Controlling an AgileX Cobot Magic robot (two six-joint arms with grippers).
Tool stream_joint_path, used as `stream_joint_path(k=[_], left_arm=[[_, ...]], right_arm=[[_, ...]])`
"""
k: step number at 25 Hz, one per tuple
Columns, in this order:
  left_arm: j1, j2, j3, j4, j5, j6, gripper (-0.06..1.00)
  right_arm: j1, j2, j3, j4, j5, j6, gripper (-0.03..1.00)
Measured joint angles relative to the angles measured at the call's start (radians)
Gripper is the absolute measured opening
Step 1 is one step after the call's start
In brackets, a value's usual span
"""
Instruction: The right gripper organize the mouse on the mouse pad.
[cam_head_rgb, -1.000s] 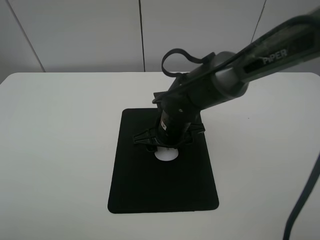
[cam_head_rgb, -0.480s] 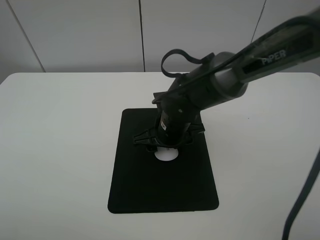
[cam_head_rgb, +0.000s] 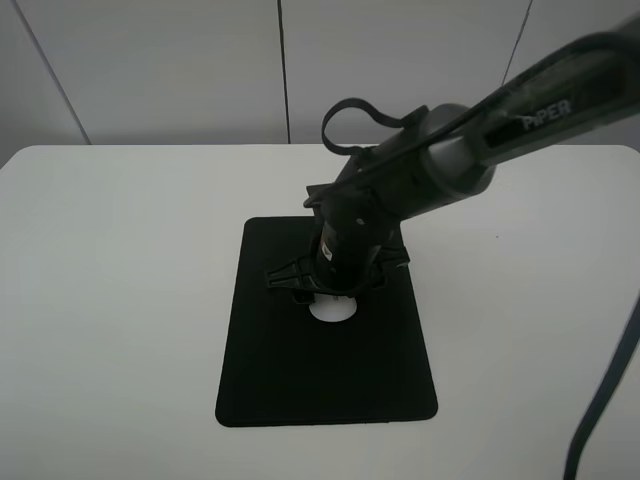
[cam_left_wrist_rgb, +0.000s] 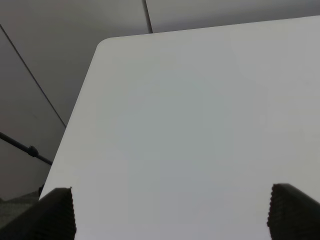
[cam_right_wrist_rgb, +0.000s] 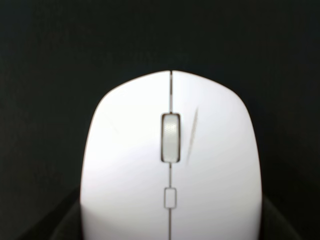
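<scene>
white oval mouse (cam_right_wrist_rgb: 170, 165), grey scroll wheel (cam_right_wrist_rgb: 170, 137), on the mouse pad (cam_head_rgb: 300, 380); nose points lengthwise away from right gripper (cam_head_rgb: 333, 292); can't tell if it's clamped

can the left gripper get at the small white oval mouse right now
Probably not: the black right gripper sits over the white mouse on the matte black mouse pad, blocking it from above.

mouse (cam_right_wrist_rgb: 170, 165): is showing plain white, filling the middle of the right wrist frame
scroll wheel (cam_right_wrist_rgb: 170, 137): is showing pale grey, finely dotted
mouse pad (cam_head_rgb: 330, 370): is showing matte black, lower centre of the high frame
right gripper (cam_head_rgb: 332, 297): is showing black and dark grey
table (cam_head_rgb: 130, 300): is showing plain white
</scene>
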Motion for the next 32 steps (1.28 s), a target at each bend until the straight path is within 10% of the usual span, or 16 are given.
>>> stream_joint_path(k=[9, 32], left_arm=[[0.0, 0.0, 0.0, 0.0, 0.0, 0.0, 0.79], [0.0, 0.0, 0.0, 0.0, 0.0, 0.0, 0.79]], right_arm=[[0.008, 0.0, -0.001, 0.001, -0.011, -0.002, 0.8], [-0.057, -0.371, 0.003, -0.028, 0.277, -0.135, 0.83]])
